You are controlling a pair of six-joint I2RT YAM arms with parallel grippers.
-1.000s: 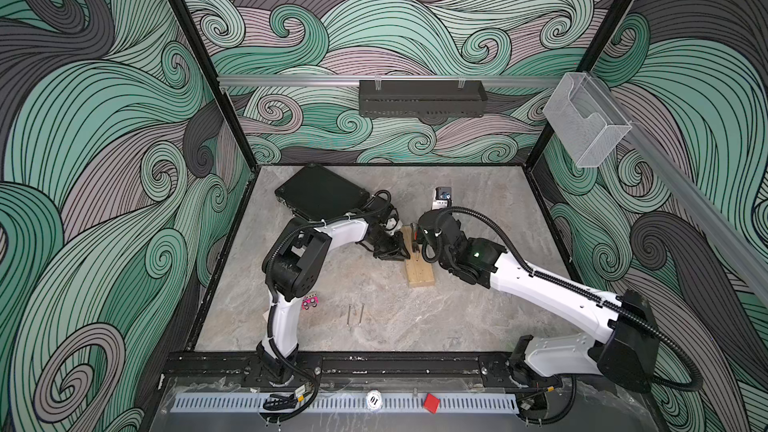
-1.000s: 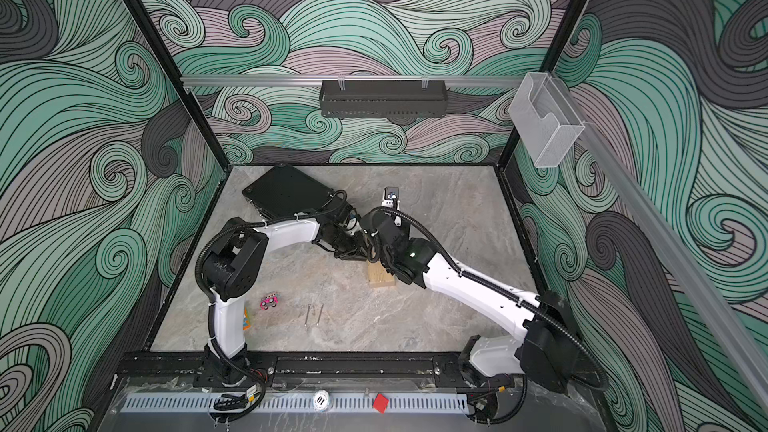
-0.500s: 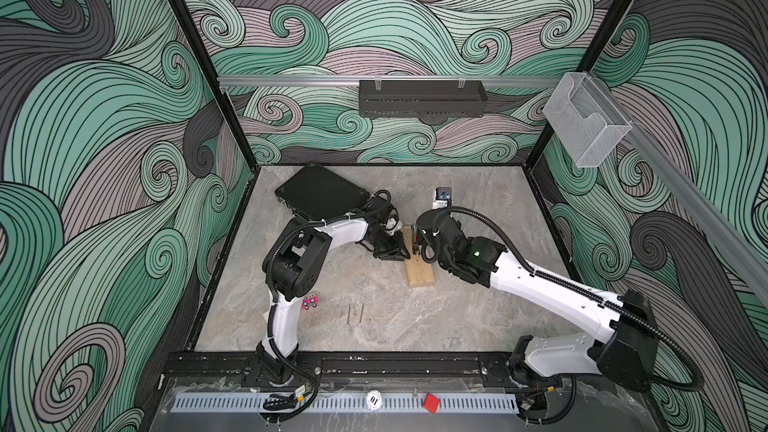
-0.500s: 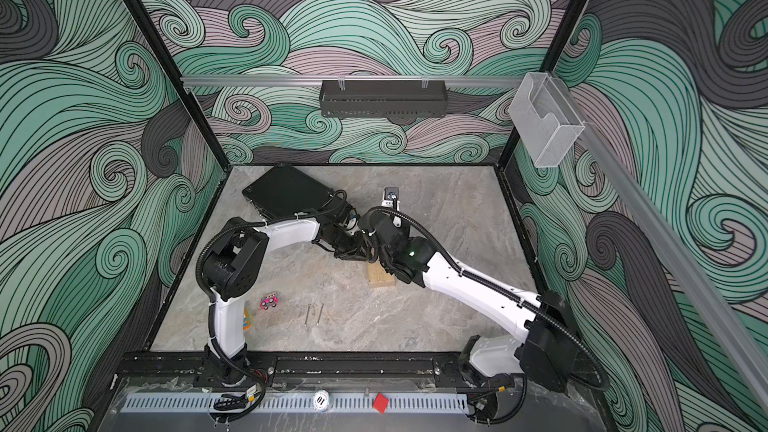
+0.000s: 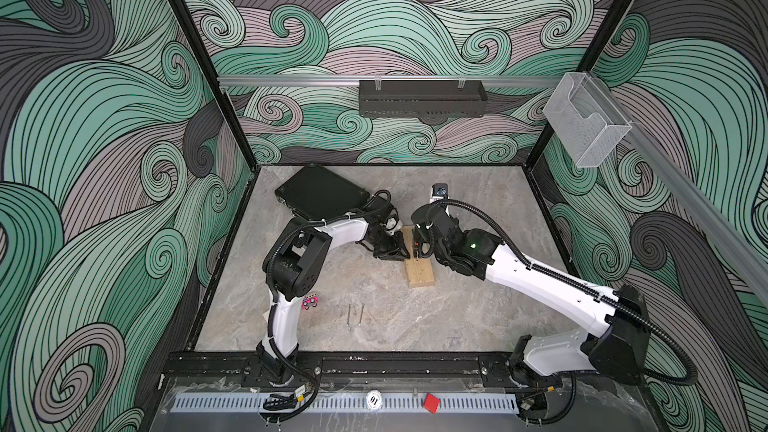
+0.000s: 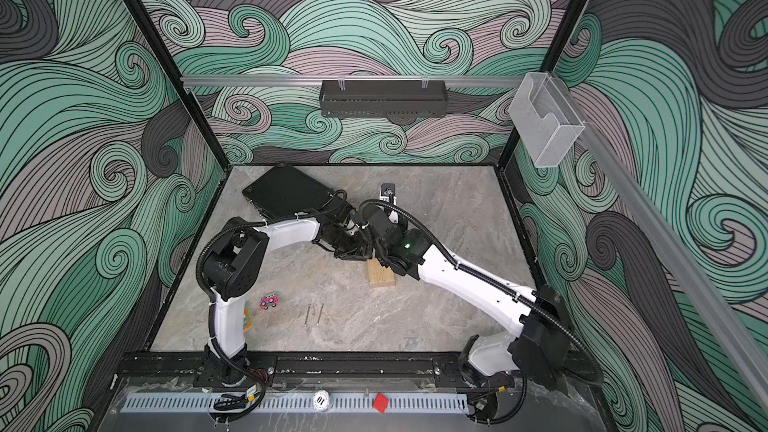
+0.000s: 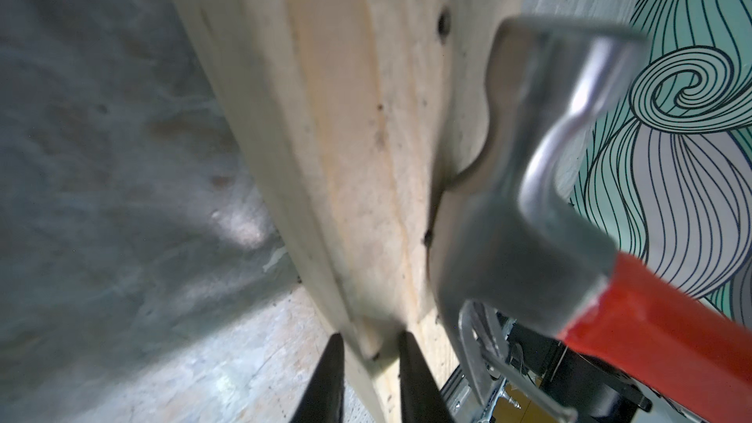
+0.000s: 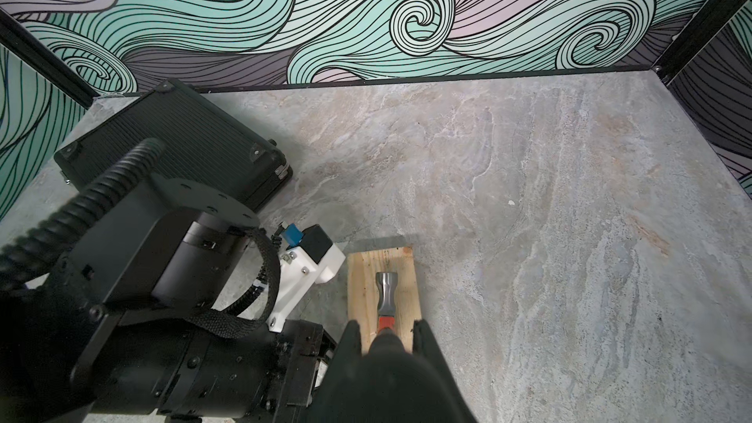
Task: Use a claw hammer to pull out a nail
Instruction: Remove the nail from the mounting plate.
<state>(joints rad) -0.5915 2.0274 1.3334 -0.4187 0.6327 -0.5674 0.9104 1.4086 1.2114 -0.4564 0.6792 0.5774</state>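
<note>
The right claw is closed firmly on the black handle of the claw hammer. The hammer's grey steel head lies over the top face of the wooden block, with the orange neck pointing back toward the right claw. In the left wrist view the head sits close against the wood.

The left claw is nearly closed across one edge of the wooden block, with one finger on each side, pinching it.

In both top views the block rests on the desk between the two wrists. A black case lies at the far left corner. Two loose nails lie on the desk, well apart from the block, nearer the front rail.
</note>
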